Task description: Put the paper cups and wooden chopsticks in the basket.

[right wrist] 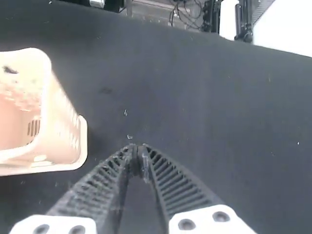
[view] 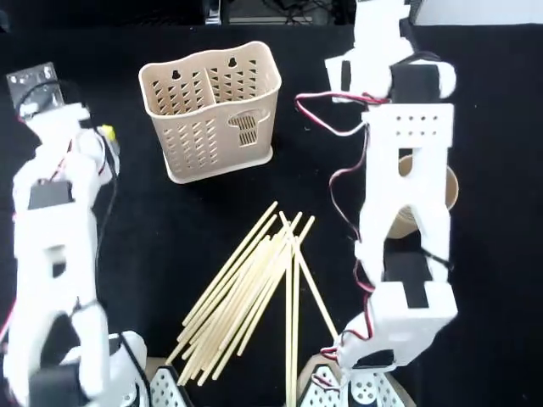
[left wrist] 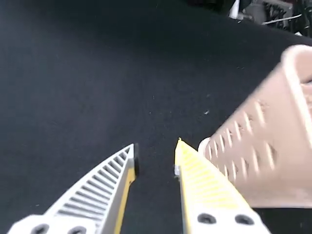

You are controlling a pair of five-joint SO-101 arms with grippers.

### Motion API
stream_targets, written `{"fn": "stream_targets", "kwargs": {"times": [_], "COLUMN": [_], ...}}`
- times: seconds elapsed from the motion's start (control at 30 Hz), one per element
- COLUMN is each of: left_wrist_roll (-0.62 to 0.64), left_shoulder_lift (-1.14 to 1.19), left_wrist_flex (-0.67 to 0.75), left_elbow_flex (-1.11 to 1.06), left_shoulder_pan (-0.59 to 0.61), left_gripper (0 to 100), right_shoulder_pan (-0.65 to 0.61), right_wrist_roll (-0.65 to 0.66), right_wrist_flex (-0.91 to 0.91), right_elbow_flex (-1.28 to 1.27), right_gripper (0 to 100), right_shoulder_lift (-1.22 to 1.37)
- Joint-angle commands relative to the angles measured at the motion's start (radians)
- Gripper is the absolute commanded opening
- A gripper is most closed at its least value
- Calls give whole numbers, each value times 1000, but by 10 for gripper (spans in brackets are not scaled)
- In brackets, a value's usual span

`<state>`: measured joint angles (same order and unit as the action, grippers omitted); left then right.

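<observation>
The left end effector (left wrist: 156, 146) is partly open and empty beside the basket (view: 212, 110). The right end effector (right wrist: 139, 152) is closed on nothing. Chopsticks (view: 254, 288) lie at 6 o'clock from the basket, and a stack of paper cups (view: 449, 188) sits at 4 o'clock, under the right arm. That arm could topple the stack if it descends.

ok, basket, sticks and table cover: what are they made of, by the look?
Basket: likely beige moulded plastic, with smooth walls, rows of regular slots and a slight sheen.
Chopsticks: pale bare wood or bamboo, matte, thin and straight; I cannot tell which.
Table cover: black and matte, probably cloth or felt, with small pale specks like lint on it.
</observation>
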<state>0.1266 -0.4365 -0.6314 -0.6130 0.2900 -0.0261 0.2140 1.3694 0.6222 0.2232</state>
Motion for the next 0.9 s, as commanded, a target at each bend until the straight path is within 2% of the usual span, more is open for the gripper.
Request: {"fn": "stream_targets", "kwargs": {"times": [0.0,0.1,0.17,0.27,0.4,0.53,0.7,0.8,0.87], "left_wrist_roll": [80,155,199,216,219,219,219,218,218], "left_shoulder_lift": [143,224,259,296,331,347,353,353,350], "left_wrist_flex": [69,89,89,89,89,138,143,140,140], "left_elbow_flex": [99,124,128,127,127,117,117,117,117], "left_shoulder_pan": [-1,-1,-7,-51,-134,-191,-193,-191,-191], "left_gripper": [152,152,152,152,151,148,148,148,148], "right_shoulder_pan": [-29,-31,-31,-32,-49,-98,-120,-123,-133], "right_wrist_roll": [-6,-23,-94,-201,-278,-275,-273,-264,-207], "right_wrist_flex": [-106,-186,-241,-319,-362,-354,-345,-273,-207], "right_elbow_flex": [16,16,22,22,21,16,13,33,50], "right_gripper": [15,15,15,15,15,14,14,14,14], "right_shoulder_lift": [65,156,213,280,355,381,380,378,378]}}
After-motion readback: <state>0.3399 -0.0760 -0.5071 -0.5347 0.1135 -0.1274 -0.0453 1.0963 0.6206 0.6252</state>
